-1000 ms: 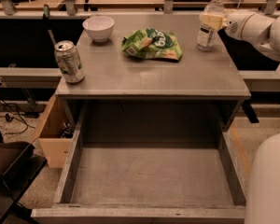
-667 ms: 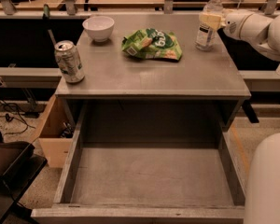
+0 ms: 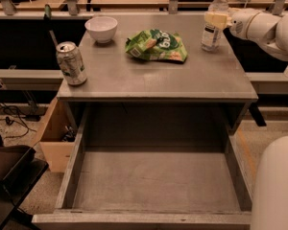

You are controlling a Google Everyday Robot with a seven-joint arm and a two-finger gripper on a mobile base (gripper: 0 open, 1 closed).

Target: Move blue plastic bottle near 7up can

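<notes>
**Gripper on bottle, no lift yet**

Little has changed over the last second. The gripper [image 3: 215,19] sits at the table's [image 3: 149,78] far right corner, apparently clamped around the upper part of the upright bottle [image 3: 211,37] — the grasp is hard to confirm. The bottle stands where it did. The can [image 3: 71,63] waits at the left edge, well apart — the carry past the bag [image 3: 157,46] looks still ahead.

Table [image 3: 134,83] is carrying one blue plastic bottle [image 3: 211,36], one 7up can [image 3: 71,63], one white bowl [image 3: 101,28], one green snack bag [image 3: 156,46]; one gripper [image 3: 216,19] is hovering at the bottle's neck.
</notes>
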